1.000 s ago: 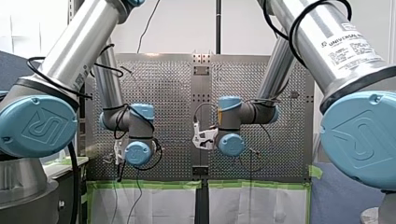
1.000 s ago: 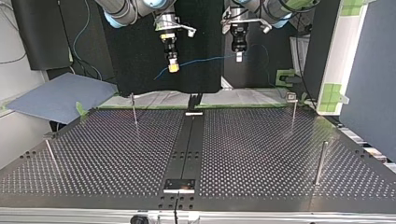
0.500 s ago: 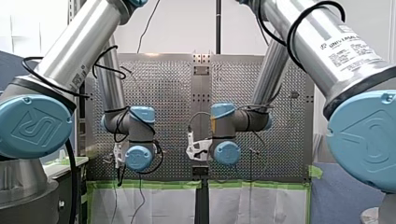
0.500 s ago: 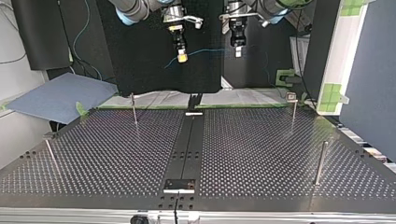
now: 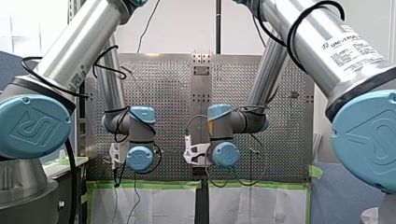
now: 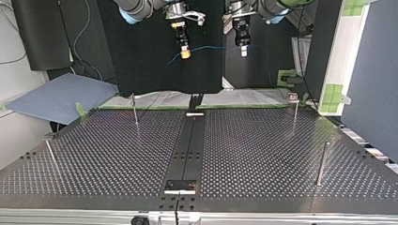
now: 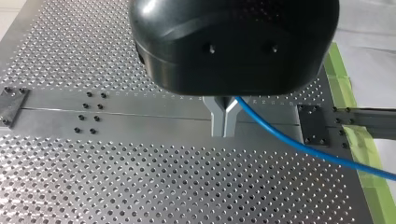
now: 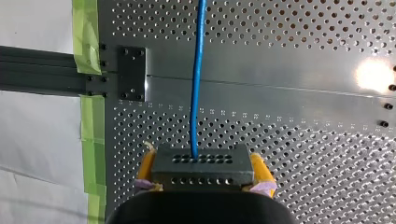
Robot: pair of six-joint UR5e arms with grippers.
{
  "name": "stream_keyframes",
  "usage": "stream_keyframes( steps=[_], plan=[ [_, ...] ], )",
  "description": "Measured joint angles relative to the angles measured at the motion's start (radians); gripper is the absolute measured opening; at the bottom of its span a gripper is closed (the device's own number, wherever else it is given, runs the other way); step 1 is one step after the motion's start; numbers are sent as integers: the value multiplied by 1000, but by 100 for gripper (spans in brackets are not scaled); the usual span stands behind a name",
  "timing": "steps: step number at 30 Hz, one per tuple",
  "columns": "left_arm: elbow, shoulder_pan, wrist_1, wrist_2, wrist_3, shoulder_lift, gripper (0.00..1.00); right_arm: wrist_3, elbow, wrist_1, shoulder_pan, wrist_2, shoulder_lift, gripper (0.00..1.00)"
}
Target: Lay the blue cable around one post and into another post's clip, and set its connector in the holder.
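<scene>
The blue cable (image 6: 211, 48) hangs in the air between my two grippers, above the far edge of the perforated table (image 6: 263, 140). In the top view my right gripper (image 6: 186, 53), with yellow pads, is at the left. In its wrist view my right gripper (image 8: 203, 161) is shut on the dark perforated connector (image 8: 203, 166), and the cable (image 8: 197, 84) runs straight ahead from it. My left gripper (image 7: 225, 125) has its metal fingers shut on the cable (image 7: 299, 147), which trails off to one side. In the top view my left gripper (image 6: 242, 49) is at the right.
Thin posts stand on the table: one at the far left (image 6: 134, 110), one with a clip on top at the far right (image 6: 294, 108), one at the near right (image 6: 321, 164), one at the near left (image 6: 50, 155). A dark rail (image 6: 187, 145) runs down the middle to a small plate (image 6: 180, 186).
In the top view my right gripper has moved back and right, toward my left gripper, carrying the connector. The cable span between them is shorter. My left gripper has barely shifted.
</scene>
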Motion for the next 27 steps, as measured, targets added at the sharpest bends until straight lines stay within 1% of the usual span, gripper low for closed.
stream_keyframes(
  steps=[3, 4, 5, 8, 9, 11, 13, 16, 18, 20, 23, 27],
  plan=[
    [-4, 8, 9, -1, 10, 2, 0, 7, -5, -1, 5, 7, 3, 0],
    [-5, 13, 10, 2, 16, 7, 0, 12, -11, 1, 7, 14, 0, 0],
    [-5, 16, 8, 5, 20, 12, 2, 15, -16, 4, 8, 20, -4, 0],
    [-5, 22, -7, 16, 32, 33, 2, 29, -26, 20, 10, 45, -25, 0],
    [-5, 23, -14, 19, 33, 40, 2, 34, -27, 24, 10, 53, -33, 0],
    [-5, 28, -32, 25, 34, 59, 9, 49, -29, 34, 7, 71, -51, 0],
    [-6, 32, -50, 28, 33, 78, 9, 64, -30, 46, 2, 90, -69, 0],
    [-6, 39, -77, 19, 32, 105, 9, 75, -30, 62, -4, 116, -96, 0],
    [-6, 45, -95, 8, 33, 122, 9, 77, -30, 73, -8, 127, -111, 0],
    [-6, 51, -114, -9, 34, 142, 9, 78, -31, 88, -14, 130, -129, 0],
    [-5, 57, -138, -26, 32, 167, 9, 77, -33, 109, -21, 123, -157, 0],
    [-5, 64, -171, -16, 14, 199, 9, 75, -46, 132, -27, 105, -194, 0]
  ],
)
